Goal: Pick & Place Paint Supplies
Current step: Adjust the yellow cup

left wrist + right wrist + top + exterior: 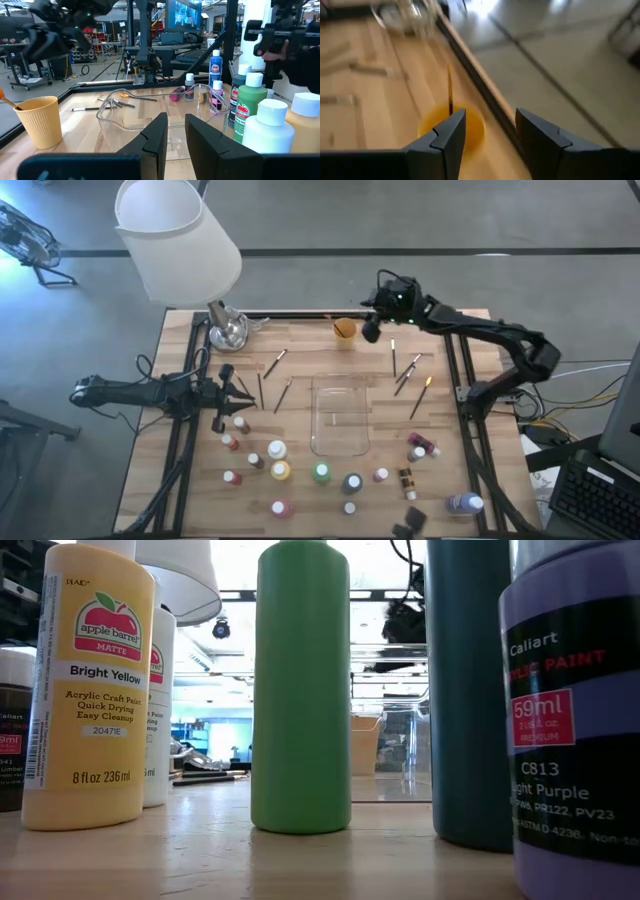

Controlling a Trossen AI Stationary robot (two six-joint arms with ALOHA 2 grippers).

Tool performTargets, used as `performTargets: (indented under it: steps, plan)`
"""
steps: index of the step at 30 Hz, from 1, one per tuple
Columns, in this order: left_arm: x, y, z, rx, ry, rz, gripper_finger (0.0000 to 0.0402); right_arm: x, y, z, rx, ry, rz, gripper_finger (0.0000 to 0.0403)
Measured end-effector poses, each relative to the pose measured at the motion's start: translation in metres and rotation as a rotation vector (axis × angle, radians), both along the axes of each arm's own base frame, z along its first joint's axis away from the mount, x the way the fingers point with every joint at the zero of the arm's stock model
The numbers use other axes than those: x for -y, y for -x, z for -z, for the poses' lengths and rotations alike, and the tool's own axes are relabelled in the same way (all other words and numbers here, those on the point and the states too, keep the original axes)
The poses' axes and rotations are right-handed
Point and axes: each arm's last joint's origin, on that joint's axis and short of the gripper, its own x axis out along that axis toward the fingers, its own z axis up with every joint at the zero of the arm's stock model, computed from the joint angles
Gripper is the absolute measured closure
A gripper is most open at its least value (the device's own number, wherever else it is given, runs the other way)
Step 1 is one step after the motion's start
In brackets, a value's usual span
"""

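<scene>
Several small paint bottles stand on their bases on the table's near half, among them a white (276, 450), a yellow (281, 470), a green (321, 473) and a purple one (465, 503). Thin brushes lie flat left (275, 362) and right (407, 372) of the clear tray (340, 442). My right gripper (490, 130) is open and empty just above the orange cup (470, 127) at the far edge. One brush (450, 95) stands in the cup. My left gripper (172, 135) is open and empty, left of the tray (115, 120), pointing across it.
A white-shaded lamp (180, 235) stands at the far left corner on a shiny base (228, 330). In the low view, the yellow (90, 690), green (300, 690) and purple (580, 710) bottles stand close to the near edge. A black rail (300, 314) runs along the far edge.
</scene>
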Motion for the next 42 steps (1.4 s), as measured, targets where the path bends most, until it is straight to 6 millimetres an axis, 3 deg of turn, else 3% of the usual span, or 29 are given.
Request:
performTargets:
  steps: [7,13,20,30,42]
  plan:
    - [0.000,0.000,0.000,0.000,0.000,0.000,0.0328,-0.011,0.021,0.027,-0.103,-0.083,0.032,0.0277]
    - [0.000,0.000,0.000,0.000,0.000,0.000,0.0328,-0.009,0.019,0.064,-0.106,-0.112,0.047,0.0317]
    - [0.000,0.000,0.000,0.000,0.000,0.000,0.0328,0.000,0.007,0.092,-0.108,-0.157,0.036,0.0359]
    - [0.000,0.000,0.000,0.000,0.000,0.000,0.0328,0.015,-0.013,0.108,-0.116,-0.205,-0.002,0.0351]
    - [0.000,0.000,0.000,0.000,0.000,0.000,0.0328,0.016,-0.020,0.098,-0.068,-0.205,-0.054,0.0340]
